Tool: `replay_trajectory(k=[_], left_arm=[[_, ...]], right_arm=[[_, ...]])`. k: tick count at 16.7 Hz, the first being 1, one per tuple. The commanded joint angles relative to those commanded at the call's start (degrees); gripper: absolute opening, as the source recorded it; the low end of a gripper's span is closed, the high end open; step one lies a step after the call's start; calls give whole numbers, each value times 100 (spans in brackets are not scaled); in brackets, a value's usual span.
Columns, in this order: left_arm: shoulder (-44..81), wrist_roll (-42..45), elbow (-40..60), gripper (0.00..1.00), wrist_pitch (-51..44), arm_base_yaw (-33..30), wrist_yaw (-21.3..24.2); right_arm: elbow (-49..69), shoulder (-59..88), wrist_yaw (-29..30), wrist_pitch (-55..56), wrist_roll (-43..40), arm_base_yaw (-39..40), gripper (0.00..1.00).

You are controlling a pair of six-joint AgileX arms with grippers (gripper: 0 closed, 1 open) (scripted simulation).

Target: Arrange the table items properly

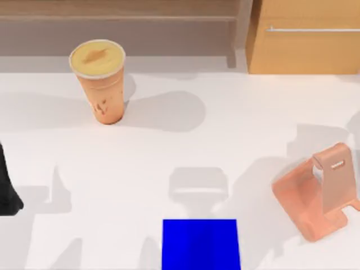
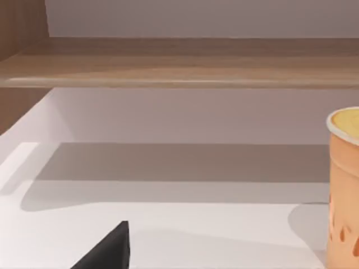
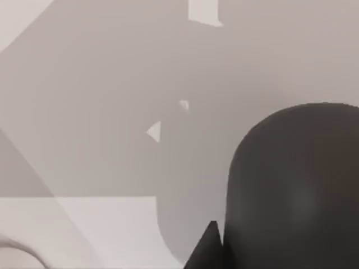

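Orange cup [image 1: 103, 79]: upright, long axis vertical, yellowish top up, far left of white table [image 1: 169, 157] | Dark-grey mouse [image 3: 294, 185]: rounded body close under right wrist camera, heading unclear | Left gripper [image 1: 7, 188]: at left table edge, finger spread indeterminable | Blue mat [image 1: 201, 244]: flat, near edge | Rose-gold stand [image 1: 320, 194]: right side

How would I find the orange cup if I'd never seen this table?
Start at the wooden shelf along the far edge of the white table. Just in front of it, towards the left, the orange cup stands upright, well apart from everything else. It is the tallest thing there, with a yellowish top; the blue mat lies flat and the pinkish stand is bent metal.
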Motion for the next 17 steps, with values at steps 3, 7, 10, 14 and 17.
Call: replay_trajectory(k=[3, 7, 10, 14, 17], left_arm=[[0, 0, 0, 100, 0, 0, 0], [0, 0, 0, 100, 0, 0, 0], [0, 0, 0, 100, 0, 0, 0], [0, 0, 0, 100, 0, 0, 0], [0, 0, 0, 100, 0, 0, 0]], right_arm=[[507, -247, -3, -867, -23, 4, 0], [1039, -562, 1, -1644, -22, 6, 0], [1075, -595, 1, -1690, -17, 5, 0], [1183, -565, -23, -1705, -28, 129, 0], [1542, -595, -103, -1756, -138, 610, 0]])
